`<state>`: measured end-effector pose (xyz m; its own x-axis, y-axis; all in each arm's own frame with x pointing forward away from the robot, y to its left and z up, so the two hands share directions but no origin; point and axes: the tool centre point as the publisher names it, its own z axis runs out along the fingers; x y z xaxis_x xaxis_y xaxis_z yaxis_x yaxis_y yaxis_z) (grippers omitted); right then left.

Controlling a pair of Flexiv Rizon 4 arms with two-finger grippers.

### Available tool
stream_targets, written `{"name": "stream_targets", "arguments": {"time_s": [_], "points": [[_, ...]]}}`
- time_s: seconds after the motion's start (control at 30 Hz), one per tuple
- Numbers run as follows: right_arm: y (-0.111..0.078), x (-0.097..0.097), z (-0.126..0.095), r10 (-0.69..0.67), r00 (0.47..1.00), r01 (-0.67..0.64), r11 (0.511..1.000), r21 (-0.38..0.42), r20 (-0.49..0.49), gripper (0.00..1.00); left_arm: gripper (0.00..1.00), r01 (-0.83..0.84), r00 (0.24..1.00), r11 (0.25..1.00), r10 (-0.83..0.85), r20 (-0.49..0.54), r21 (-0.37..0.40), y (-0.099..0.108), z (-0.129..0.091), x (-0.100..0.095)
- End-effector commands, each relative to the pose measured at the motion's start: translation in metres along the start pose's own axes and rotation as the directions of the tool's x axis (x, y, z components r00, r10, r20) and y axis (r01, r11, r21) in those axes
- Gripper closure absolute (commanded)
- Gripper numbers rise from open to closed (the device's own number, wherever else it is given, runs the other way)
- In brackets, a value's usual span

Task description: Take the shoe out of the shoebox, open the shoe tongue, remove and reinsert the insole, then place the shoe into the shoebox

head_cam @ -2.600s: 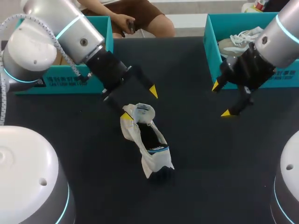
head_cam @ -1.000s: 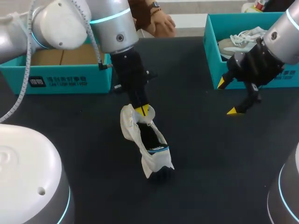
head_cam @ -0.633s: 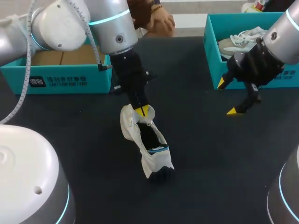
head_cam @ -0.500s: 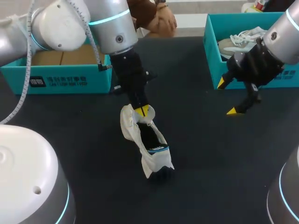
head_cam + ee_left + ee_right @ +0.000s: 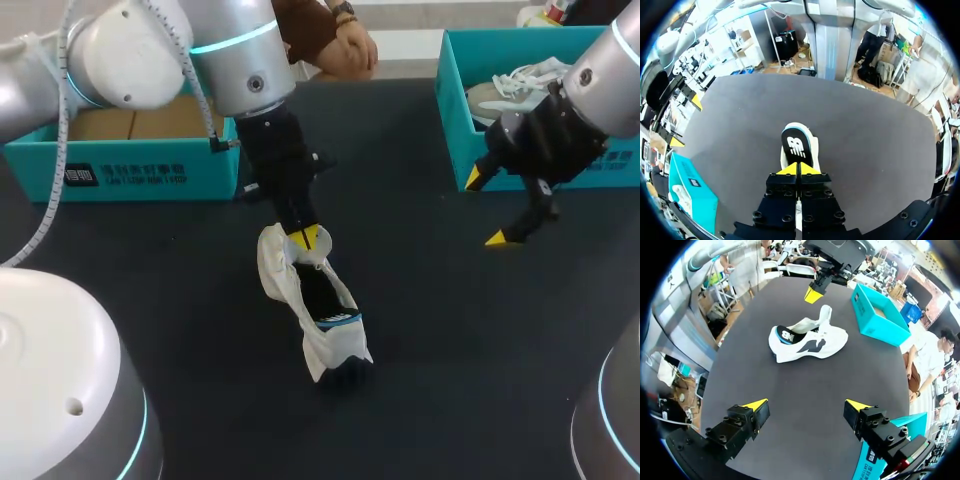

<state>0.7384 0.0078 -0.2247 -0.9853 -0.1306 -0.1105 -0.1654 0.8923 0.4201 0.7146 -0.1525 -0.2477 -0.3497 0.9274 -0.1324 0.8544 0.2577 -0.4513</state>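
Observation:
A white shoe (image 5: 325, 345) lies in the middle of the black table, its opening up and the dark insole (image 5: 796, 145) showing inside. Its tongue (image 5: 825, 315) stands up at the far end. My left gripper (image 5: 309, 238) points down at the tongue's top edge, its yellow tips pressed together above it (image 5: 799, 168). The same gripper (image 5: 813, 294) shows beyond the shoe (image 5: 810, 345) in the right wrist view. My right gripper (image 5: 484, 208) hangs open in front of the right shoebox (image 5: 450, 115), well clear of the shoe, with nothing between its fingers (image 5: 806, 405).
The right teal shoebox holds a second white shoe (image 5: 510, 85). Another teal shoebox (image 5: 150, 170) stands at the back left behind my left arm, with brown card inside. Bare black table lies between the shoe and my right gripper.
Since the earliest frame my left arm has swung over the shoe and its gripper, then open beside the tongue, has shut above it. Over the last second nothing has moved.

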Motion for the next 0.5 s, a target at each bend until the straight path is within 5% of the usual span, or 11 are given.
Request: {"name": "stream_targets", "arguments": {"time_s": [0.03,0.3,0.5], "points": [[0.000,0.001,0.000,0.000,1.000,0.000,1.000,0.001,0.001,0.00,1.00,-0.026,0.999,0.999,0.025,-0.020,-0.019,-0.009,0.009,0.000],[0.000,0.001,0.000,0.000,1.000,0.000,1.000,0.001,0.001,0.00,1.00,-0.049,0.999,0.994,0.047,-0.020,-0.101,-0.018,0.048,-0.010],[0.000,0.001,0.000,0.000,1.000,0.000,1.000,0.001,0.001,0.00,1.00,-0.037,0.998,0.996,0.033,-0.048,-0.087,-0.009,0.081,-0.022]]}}
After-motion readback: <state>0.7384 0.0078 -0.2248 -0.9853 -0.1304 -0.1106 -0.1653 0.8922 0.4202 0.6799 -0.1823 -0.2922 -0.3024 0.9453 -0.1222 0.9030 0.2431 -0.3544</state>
